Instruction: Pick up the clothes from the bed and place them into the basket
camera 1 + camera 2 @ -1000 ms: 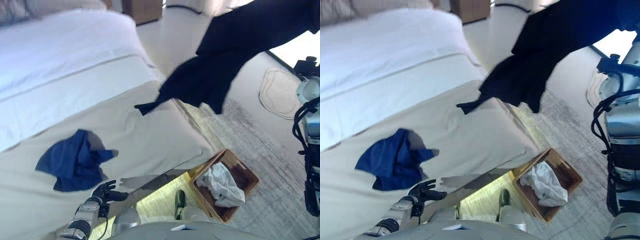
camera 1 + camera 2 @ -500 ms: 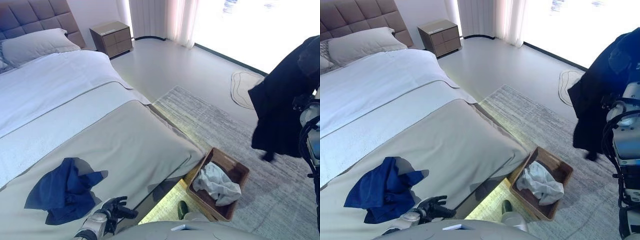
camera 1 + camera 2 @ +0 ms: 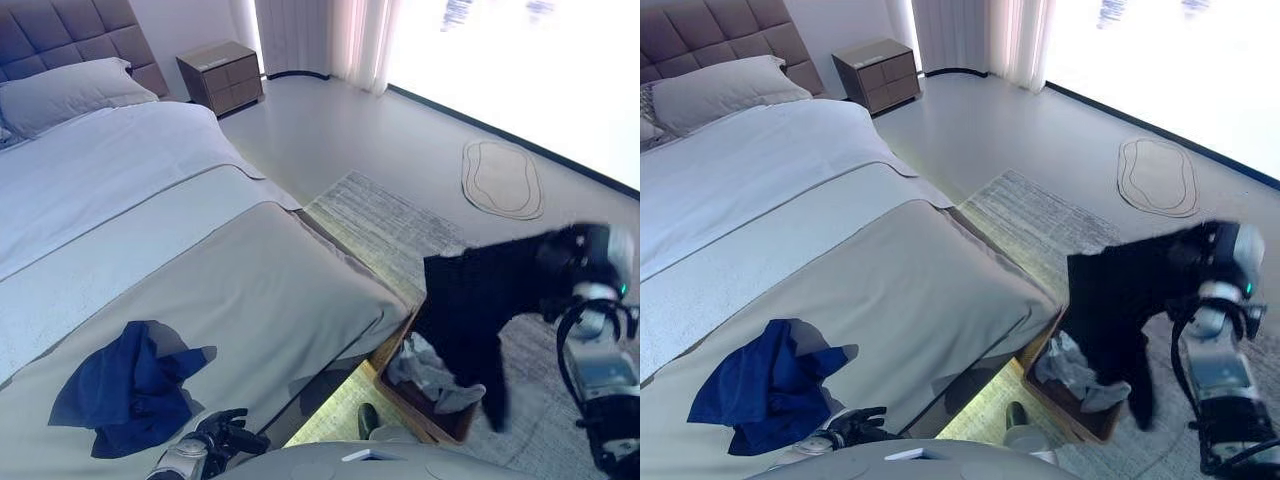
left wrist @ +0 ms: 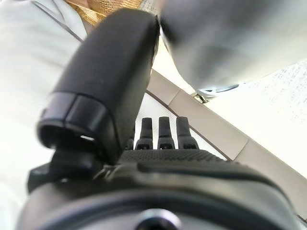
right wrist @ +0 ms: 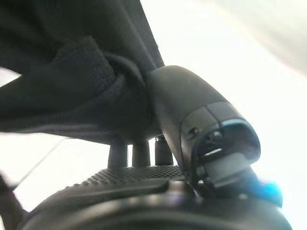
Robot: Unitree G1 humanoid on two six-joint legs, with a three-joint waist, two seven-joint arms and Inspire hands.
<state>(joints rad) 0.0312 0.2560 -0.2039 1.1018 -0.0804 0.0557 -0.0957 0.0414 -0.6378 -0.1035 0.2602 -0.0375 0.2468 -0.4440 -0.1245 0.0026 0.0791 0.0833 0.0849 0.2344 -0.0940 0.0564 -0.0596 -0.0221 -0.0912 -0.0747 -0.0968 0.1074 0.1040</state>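
At the right of the frame, a black garment [image 3: 470,305] hangs from the right hand [image 3: 568,262], whose fingers are curled into the cloth, over the wooden basket [image 3: 400,392] holding a white garment [image 3: 432,368]. A blue garment [image 3: 128,385] lies on the bed [image 3: 250,280], lower left. The left hand [image 3: 222,435] rests relaxed at the bottom. No writing is readable.

I can read no text, label, number or sign anywhere before me. Nothing I see on the bed or the floor bears legible print.
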